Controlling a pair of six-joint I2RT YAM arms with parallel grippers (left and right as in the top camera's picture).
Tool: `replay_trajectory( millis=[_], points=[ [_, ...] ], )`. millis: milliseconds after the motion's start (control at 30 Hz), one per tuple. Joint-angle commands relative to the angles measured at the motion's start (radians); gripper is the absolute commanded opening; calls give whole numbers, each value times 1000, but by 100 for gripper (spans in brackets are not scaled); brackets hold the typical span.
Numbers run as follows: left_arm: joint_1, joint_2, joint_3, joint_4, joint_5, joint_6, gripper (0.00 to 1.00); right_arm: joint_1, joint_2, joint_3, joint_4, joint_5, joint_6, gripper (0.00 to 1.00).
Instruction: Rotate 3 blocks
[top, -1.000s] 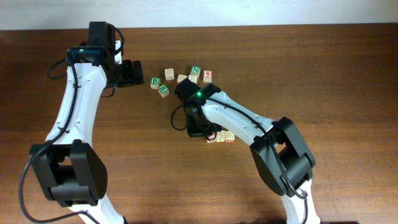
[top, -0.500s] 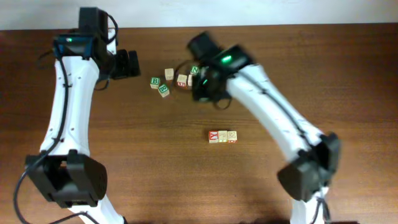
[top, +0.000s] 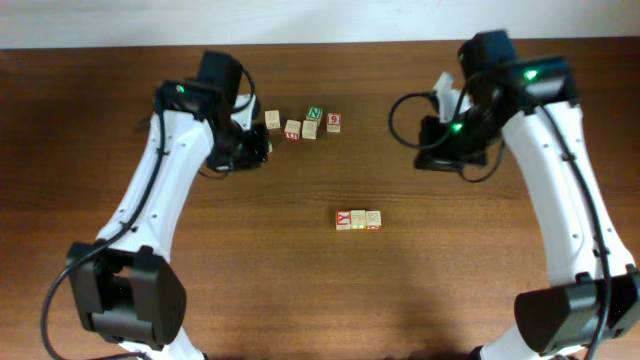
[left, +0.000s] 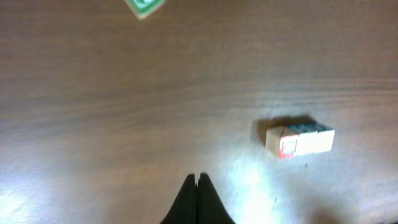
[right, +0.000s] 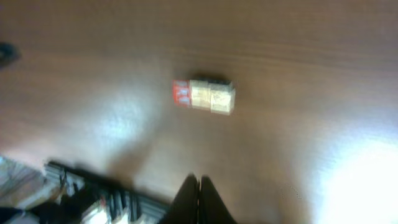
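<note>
Sitting touching in a row, well apart from the red 9 cube on its robot-facing side, the 3 blocks are probably handling light, stiff and smooth, each best pinched across opposite flat faces. Left hand and right hand are both hanging closed and empty.

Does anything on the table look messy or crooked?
Only a little: the three blocks in the middle sit in a tidy touching row, but the other blocks farther back lie scattered, turned different ways.
</note>
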Motion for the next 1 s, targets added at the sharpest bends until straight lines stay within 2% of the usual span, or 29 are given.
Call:
replay_trajectory(
  millis=[0,100,233,300,467,600,967],
  points=[
    [-4,-6,-169,95,153,-20,0,-5,2,-228,143,-105,-27,5],
    [-11,-6,-335,246,254,-20,0,-5,2,-420,318,-139,-25,4],
    [-82,-6,-442,391,256,-22,0,-63,2,-599,488,-208,-22,4],
    [-148,3,-459,447,232,-90,0,-117,2,-661,548,-227,-22,4],
    [-191,81,-468,512,208,-146,0,-133,5,-754,656,-235,-3,4],
    [-208,159,-468,573,284,-149,0,-131,6,-816,742,-235,29,4],
    [-219,168,-468,600,305,-152,0,-40,87,-831,863,-224,129,4]
  ],
)
